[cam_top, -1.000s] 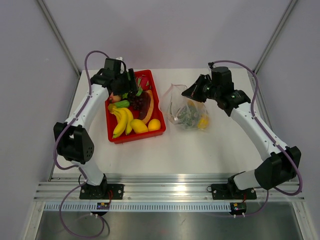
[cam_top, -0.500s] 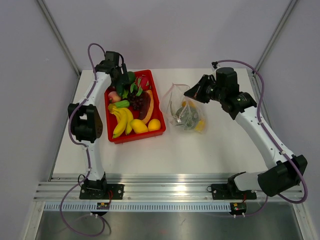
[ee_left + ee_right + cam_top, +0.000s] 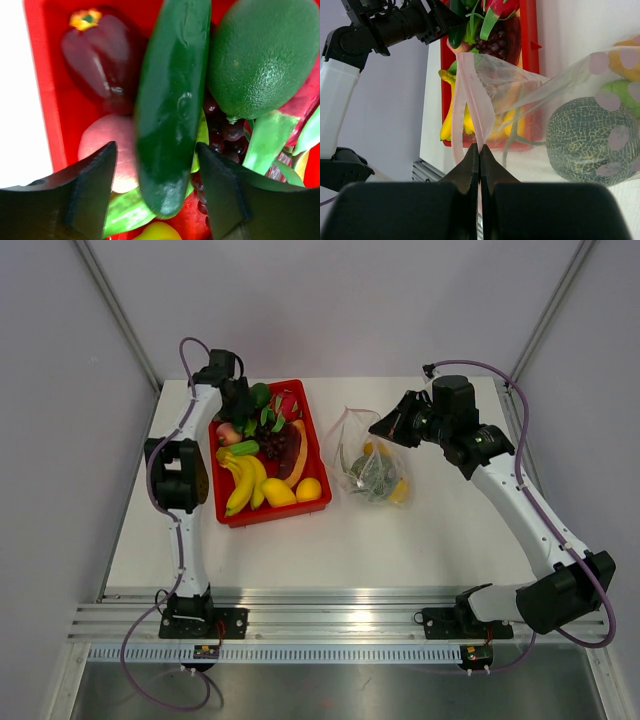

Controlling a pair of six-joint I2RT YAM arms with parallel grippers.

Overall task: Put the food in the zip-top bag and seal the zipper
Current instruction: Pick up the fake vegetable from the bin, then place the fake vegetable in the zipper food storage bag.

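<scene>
- While a second ago the left arm was higher above it, the left gripper (image 3: 240,400) now hangs over the upper-left end of the red tray (image 3: 222,515).
- Left wrist view: jaws apart, straddling a dark green cucumber (image 3: 170,100), gaps on both sides. Pick looks imminent; nothing held yet.
- Centre-right of the top view: zip-top bag (image 3: 372,462) on the table, melon (image 3: 590,135) inside, mouth facing the tray.
- Right gripper (image 3: 479,150) pinched together on the pink zipper (image 3: 470,95), holding the mouth up.
</scene>
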